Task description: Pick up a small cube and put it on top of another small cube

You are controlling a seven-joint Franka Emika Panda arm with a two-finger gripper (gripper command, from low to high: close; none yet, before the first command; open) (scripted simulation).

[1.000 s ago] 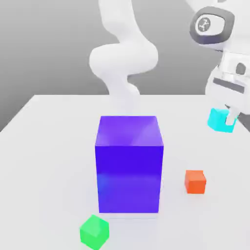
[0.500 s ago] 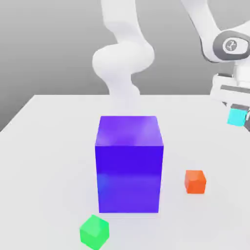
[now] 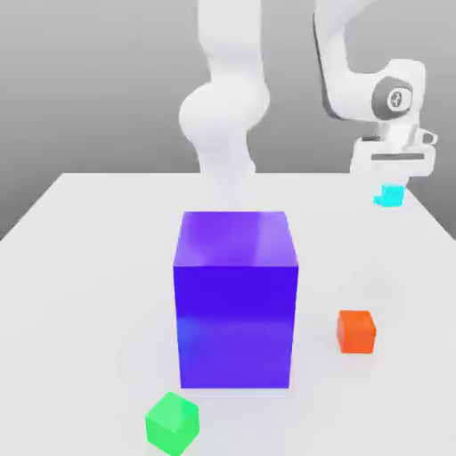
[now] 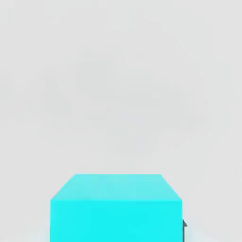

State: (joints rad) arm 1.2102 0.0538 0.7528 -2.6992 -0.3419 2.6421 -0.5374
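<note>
My gripper (image 3: 390,191) hangs above the far part of the table on the exterior view's right, shut on the small cyan cube (image 3: 389,196). The cube is held clear of the tabletop. In the hand view the same cyan cube (image 4: 116,208) sits close to the camera over plain white table. A small orange cube (image 3: 356,331) rests on the table nearer the front, well below and in front of the gripper. A small green cube (image 3: 173,422) lies at the front on the exterior view's left.
A big blue-purple block (image 3: 236,298) stands in the middle of the white table (image 3: 80,267), much taller than the small cubes. The arm's white links (image 3: 227,116) rise behind it.
The gripper has carried the cyan cube up and away toward the back of the table, drifting a little to the exterior view's left. The other cubes and the block stayed put.
</note>
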